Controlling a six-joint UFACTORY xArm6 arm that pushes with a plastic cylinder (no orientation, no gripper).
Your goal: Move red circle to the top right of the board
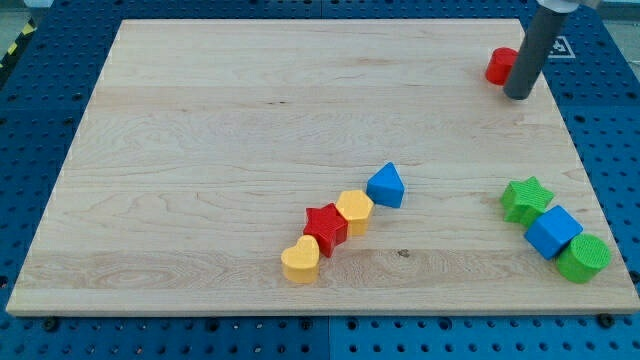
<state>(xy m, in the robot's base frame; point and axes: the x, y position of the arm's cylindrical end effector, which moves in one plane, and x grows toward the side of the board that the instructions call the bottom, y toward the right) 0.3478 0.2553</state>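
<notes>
The red circle point(499, 66) sits near the worktop's point(250, 120) top-right corner — half hidden behind my tip point(518, 96), which touches it, grasping nothing.

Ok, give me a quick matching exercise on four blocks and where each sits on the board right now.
Things:
1. red circle
2. blue triangle
3. green circle
4. yellow heart

Places:
A. lower-left end of the diagonal row of four
B. top right, partly hidden behind my tip
C. upper-right end of the diagonal row
D. far right edge, lowest of the right-hand cluster

Pairs: 1-B, 2-C, 3-D, 4-A
</notes>
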